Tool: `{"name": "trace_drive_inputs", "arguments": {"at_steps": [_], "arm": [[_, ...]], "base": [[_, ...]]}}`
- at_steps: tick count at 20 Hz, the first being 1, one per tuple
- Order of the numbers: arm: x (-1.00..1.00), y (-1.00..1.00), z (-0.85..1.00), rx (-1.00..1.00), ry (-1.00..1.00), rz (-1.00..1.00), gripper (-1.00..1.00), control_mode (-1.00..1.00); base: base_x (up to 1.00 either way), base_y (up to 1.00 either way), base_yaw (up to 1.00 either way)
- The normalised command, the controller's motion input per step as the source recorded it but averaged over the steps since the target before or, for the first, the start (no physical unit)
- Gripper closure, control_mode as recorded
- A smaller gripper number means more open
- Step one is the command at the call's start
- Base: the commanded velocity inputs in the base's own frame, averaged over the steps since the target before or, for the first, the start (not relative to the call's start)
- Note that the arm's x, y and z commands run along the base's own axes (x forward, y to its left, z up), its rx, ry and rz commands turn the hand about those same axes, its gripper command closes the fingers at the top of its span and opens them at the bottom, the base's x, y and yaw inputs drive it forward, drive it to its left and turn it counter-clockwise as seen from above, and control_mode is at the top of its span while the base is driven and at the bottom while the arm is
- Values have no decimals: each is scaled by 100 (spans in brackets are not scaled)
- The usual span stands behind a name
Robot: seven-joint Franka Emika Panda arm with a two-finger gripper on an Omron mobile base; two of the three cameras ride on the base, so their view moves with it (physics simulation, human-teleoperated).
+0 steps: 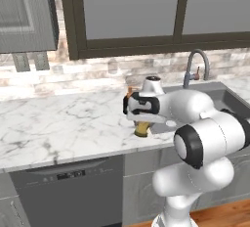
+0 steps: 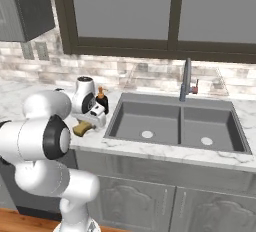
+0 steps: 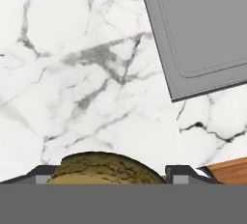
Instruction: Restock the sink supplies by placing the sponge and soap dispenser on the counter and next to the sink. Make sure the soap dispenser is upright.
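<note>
Where gripper (image 3: 105,179) pinches it, sponge (image 3: 103,169) looks ochre-brown, cracked.

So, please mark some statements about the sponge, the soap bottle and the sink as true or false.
1. The claw holds the sponge. True.
2. The soap bottle lies inside the sink. False: it stands upright on the counter, left of the sink.
3. The sponge rests flat on the counter. False: it hangs between the fingers, above the counter near its front edge.
4. The faucet stands behind the sink. True.
5. The sink has one basin. False: the right base view shows two basins, each with a drain.
</note>
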Motion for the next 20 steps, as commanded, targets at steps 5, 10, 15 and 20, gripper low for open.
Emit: {"name": "trace_drive_inputs", "arguments": {"at_steps": [5,10,15,20], "arm": [[35,0,-46,0,-7,-9,100,-100],[32,0,-49,0,-3,-7,100,-100],[25,0,-26,0,-11,-4,-100,-100],[5,0,-1,0,-20,-3,-100,-100]], "base": [[0,0,0],[0,0,0],[0,0,0],[0,0,0]]}}
